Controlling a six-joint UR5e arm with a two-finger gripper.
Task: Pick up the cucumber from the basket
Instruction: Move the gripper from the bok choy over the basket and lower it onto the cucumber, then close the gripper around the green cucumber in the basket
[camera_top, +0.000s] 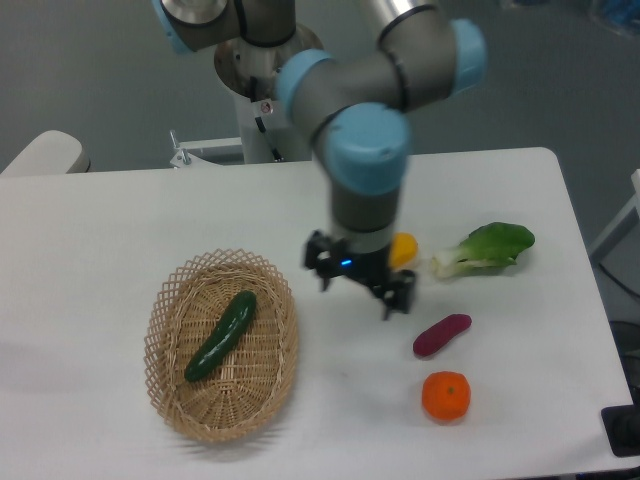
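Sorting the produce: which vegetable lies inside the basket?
The cucumber, dark green and slender, alone lies in the basket; the other produce sits on the table.

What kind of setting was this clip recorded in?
Probably a robotics lab tabletop: a white table against a plain grey wall, an industrial arm's gripper above it, and produce laid out as props, like the cucumber in a basket.

We see a white tabletop (120, 240). On its near left lies an oval tan woven wicker basket (222, 344). To the right lie a leafy light-green bok choy with a white stem (487, 249), a small purple sweet potato (441, 335), a round orange fruit (445, 396) nearest, and a yellow mango (403, 248), partly hidden.
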